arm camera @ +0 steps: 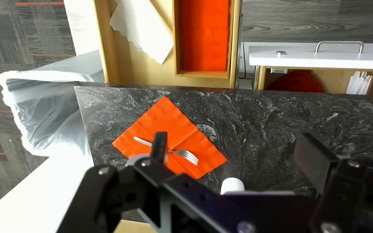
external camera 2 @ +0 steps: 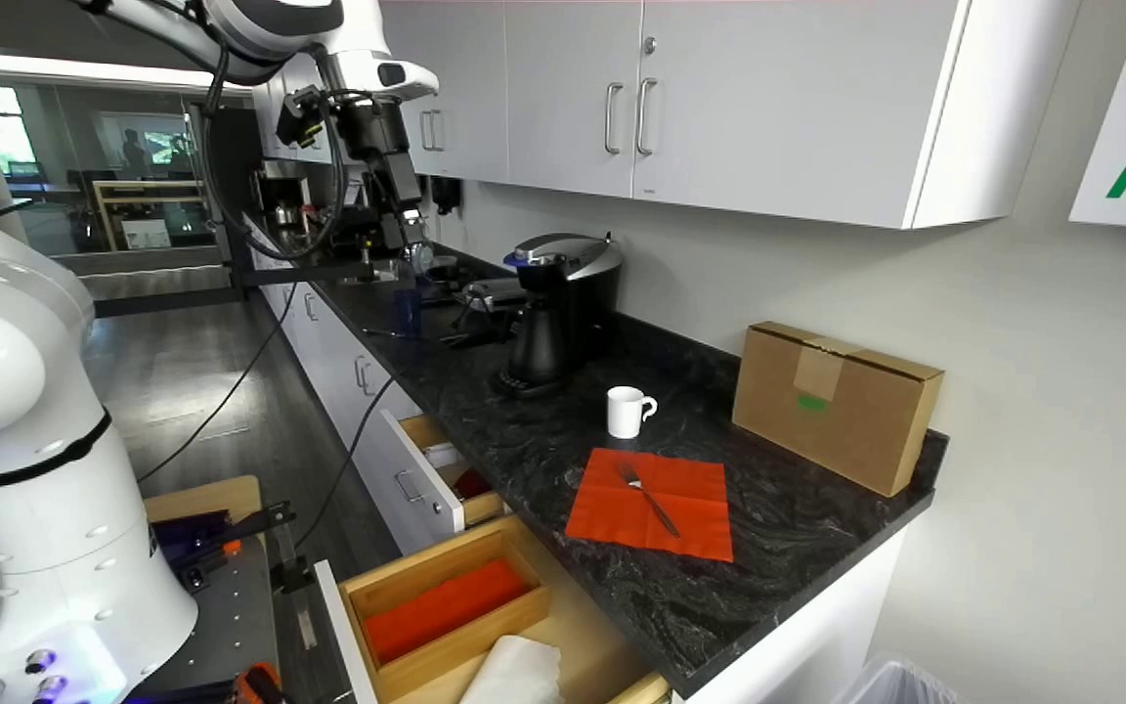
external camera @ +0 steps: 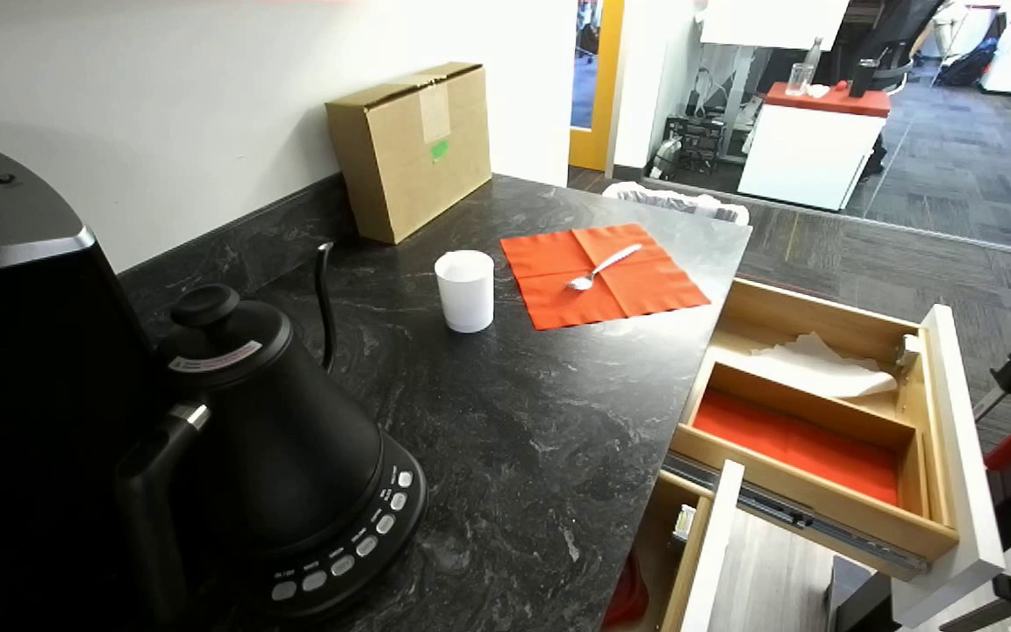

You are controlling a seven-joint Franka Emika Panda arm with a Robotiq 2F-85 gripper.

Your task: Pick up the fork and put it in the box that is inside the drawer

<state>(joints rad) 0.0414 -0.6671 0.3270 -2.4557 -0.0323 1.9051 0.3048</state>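
The fork [external camera: 604,267] lies on an orange cloth [external camera: 549,272] on the dark counter. It also shows in an exterior view [external camera 2: 659,512] and in the wrist view [arm camera: 185,153], partly covered by a finger. The box [external camera: 813,405] is a light-wood tray with a red bottom inside the open drawer [external camera: 962,439]. The box [arm camera: 202,74] and drawer [arm camera: 134,69] show at the top of the wrist view. My gripper [arm camera: 235,150] is open and empty, fingers wide apart. In an exterior view the gripper [external camera 2: 409,235] hangs well above the counter, away from the fork.
A white mug [external camera 2: 625,413] stands beside the cloth. A cardboard box [external camera: 431,149] stands by the wall. A black kettle [external camera: 286,439] stands further along the counter. A second, partly open drawer [arm camera: 306,60] adjoins. White paper [arm camera: 144,26] lies beside the box. A lined bin [arm camera: 49,110] stands at the counter's end.
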